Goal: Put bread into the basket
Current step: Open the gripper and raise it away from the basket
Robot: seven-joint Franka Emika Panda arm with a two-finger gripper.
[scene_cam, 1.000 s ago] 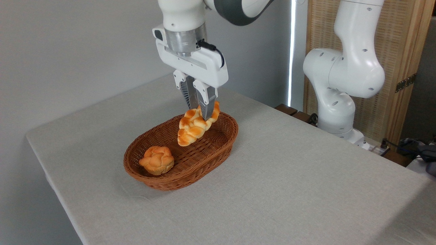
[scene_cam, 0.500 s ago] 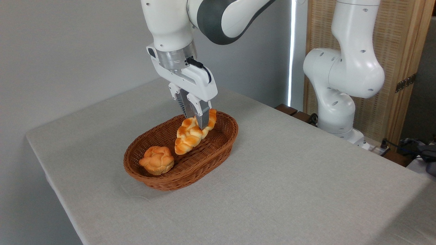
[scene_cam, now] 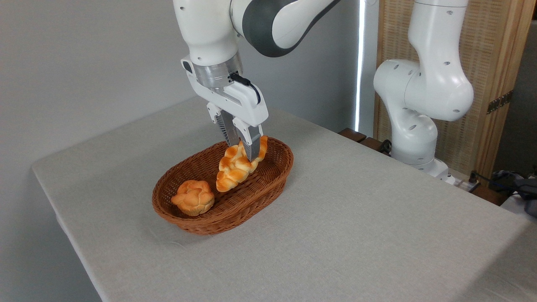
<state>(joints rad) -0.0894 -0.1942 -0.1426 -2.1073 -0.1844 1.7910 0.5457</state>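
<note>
Grey cloth-covered table (scene_cam: pixel 335 235) carries a wicker basket (scene_cam: pixel 268 178)

We note a reddish-brown woven wicker basket (scene_cam: pixel 268 178) (rough weave), a glossy golden braided loaf (scene_cam: pixel 235 167), and a matt grey cloth tabletop (scene_cam: pixel 356 218).
</note>
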